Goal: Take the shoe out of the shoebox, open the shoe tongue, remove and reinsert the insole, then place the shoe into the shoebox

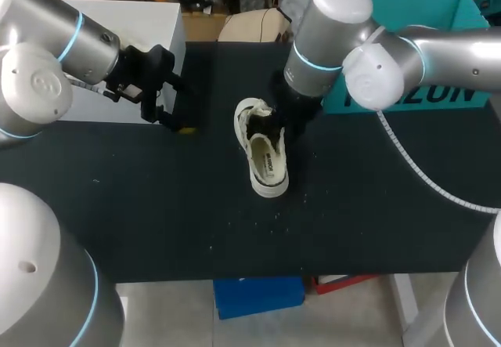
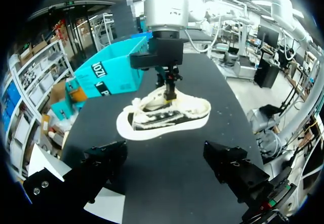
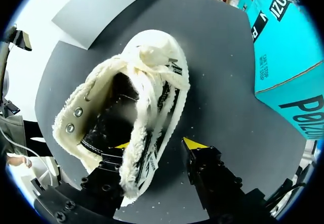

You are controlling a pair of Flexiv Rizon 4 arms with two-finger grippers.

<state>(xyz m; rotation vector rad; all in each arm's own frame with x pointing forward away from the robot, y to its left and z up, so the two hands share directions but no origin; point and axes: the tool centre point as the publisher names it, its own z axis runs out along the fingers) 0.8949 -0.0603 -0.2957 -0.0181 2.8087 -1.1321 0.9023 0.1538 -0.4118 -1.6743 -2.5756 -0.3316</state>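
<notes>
The cream fleece-lined low shoe (image 1: pixel 266 167) lay out of its box near the middle of the black surface (image 1: pixel 156 206), opening turned up. The right hand (image 3: pixel 158 144) hung open over it, straddling one side wall: one yellow fingertip (image 3: pixel 121 145) sat inside the shoe, while the other stood just outside the sole, apart from it. The teal cardboard shoebox (image 3: pixel 286 57) stood near, beyond the right arm. The left hand (image 2: pixel 166 159) hovered well apart from the shoe, fingers spread wide and holding nothing.

Cream, fuzzy-edged shoe (image 1: pixel 262 150) with dark interior, outside and near the teal shoebox (image 1: pixel 438 10).
</notes>
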